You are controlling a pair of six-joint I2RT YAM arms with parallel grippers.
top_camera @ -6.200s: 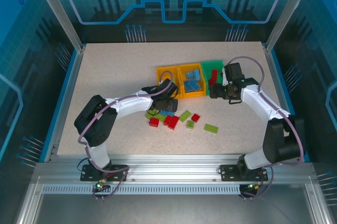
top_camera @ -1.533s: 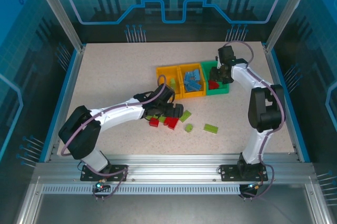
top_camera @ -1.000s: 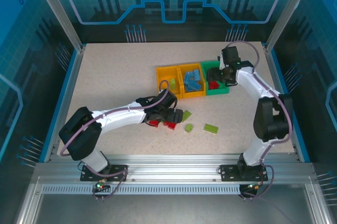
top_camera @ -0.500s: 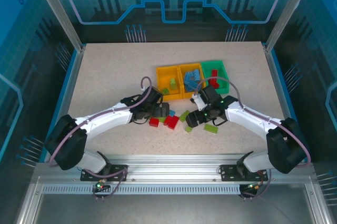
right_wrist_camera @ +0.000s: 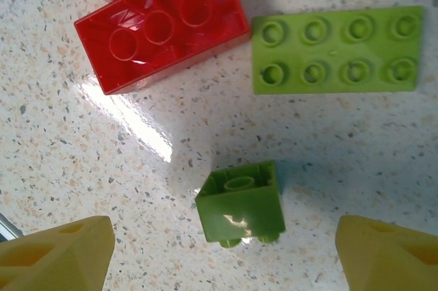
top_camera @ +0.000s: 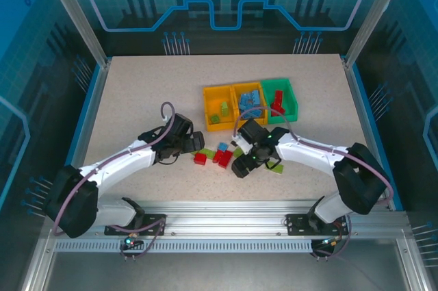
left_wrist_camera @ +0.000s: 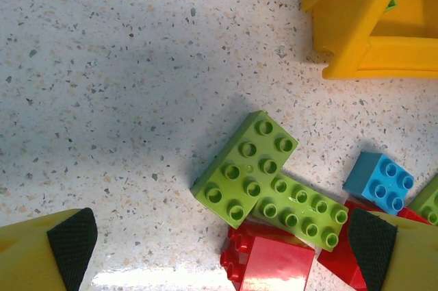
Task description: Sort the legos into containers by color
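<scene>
Right hand [right_wrist_camera: 222, 255] spread wide and empty, straddling a small lime lego [right_wrist_camera: 241, 202] at lower centre on the tabletop [right_wrist_camera: 68, 168]; likely light, rigid, slick plastic; best pinched across its flat side walls; left hand [left_wrist_camera: 222, 243] also spread.

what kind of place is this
Probably a robot lab test cell: speckled table, blue printed wall panels, silver aluminium frame rails with white robot arms bolted on.
</scene>
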